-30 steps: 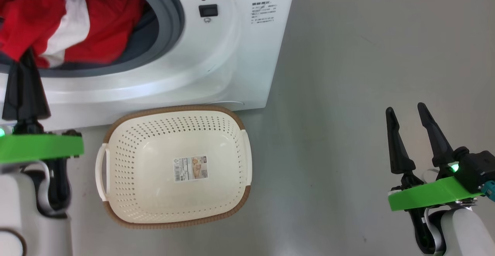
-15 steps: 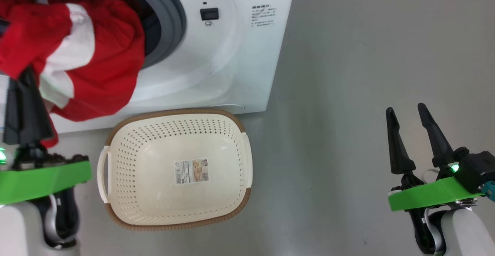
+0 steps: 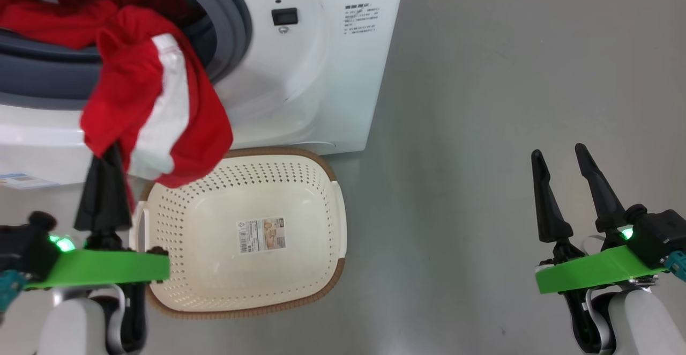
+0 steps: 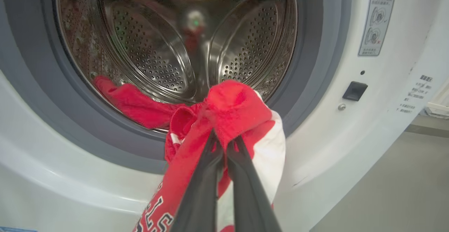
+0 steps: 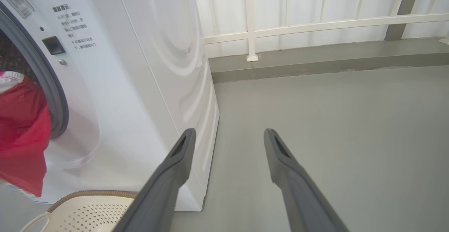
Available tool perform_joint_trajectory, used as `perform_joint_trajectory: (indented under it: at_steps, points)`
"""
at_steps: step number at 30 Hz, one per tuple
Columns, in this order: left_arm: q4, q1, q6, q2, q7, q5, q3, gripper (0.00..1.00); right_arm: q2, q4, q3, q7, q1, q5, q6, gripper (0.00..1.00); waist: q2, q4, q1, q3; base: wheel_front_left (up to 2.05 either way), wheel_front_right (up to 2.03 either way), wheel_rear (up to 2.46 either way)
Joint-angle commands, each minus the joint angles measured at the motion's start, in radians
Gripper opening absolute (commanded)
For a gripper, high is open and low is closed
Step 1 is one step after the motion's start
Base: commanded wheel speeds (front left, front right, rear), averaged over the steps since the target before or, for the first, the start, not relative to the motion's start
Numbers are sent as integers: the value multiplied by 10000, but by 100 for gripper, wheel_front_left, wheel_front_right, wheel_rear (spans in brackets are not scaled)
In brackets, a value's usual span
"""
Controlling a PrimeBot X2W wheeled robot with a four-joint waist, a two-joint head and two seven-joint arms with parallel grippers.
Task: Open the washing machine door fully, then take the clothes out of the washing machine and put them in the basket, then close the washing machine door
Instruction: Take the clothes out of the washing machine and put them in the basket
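left gripper (image 3: 110,156): mine, low left in the head view. fingers pressed together, pinching a bunched fold of the red garment (image 3: 155,108). tips are buried in the cloth.
left gripper position: in front of the washing machine (image 3: 332,76), just beside the left handle of the basket (image 3: 313,210).
right gripper (image 3: 558,151): mine, low right in the head view. fingers spread wide with nothing between them. it is over the floor (image 3: 482,130), well apart from machine and basket.
red garment: red with a white panel, and white lettering shows low in the left wrist view. it hangs from my left fingertips outside the round opening. in the head view its lower edge overlaps the basket's back-left rim; can't tell if it touches.
more red fabric (image 4: 129,102): lies on the bottom of the drum (image 4: 158,49) and over the grey ring (image 3: 236,28). can't tell if it is a separate piece or joined to the held one.
washing machine: white front loader, steel perforated drum in plain sight through the opening.
basket: on the floor just in front of the machine, upright, with a sticker (image 3: 261,234) on its bottom.
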Motion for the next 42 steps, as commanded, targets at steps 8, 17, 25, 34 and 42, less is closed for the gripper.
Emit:
perform_joint_trajectory:
  at_steps: [8,17,25,34,42]
  points:
    - [1101,227,-54,304,-49,105,-80,0,-1,-251,342,-65,109,95,75,100,0,-62,1,255,0,0,0]
    - [2519,-141,-54,482,-49,136,-694,0,-1,-325,360,-65,-17,71,75,100,0,-50,1,733,0,0,0]
    - [3796,-801,-54,563,-49,154,-1415,0,-1,-430,351,-65,-227,44,75,100,0,-81,1,1306,0,0,0]
    - [4954,-1251,-54,584,-49,-75,-2154,0,-1,-511,320,-65,-377,54,75,100,0,-141,1,1759,0,0,0]
    - [5333,-1734,-54,706,-49,-324,-2555,0,-1,-595,288,-65,-551,20,75,100,0,-143,1,2162,0,0,0]
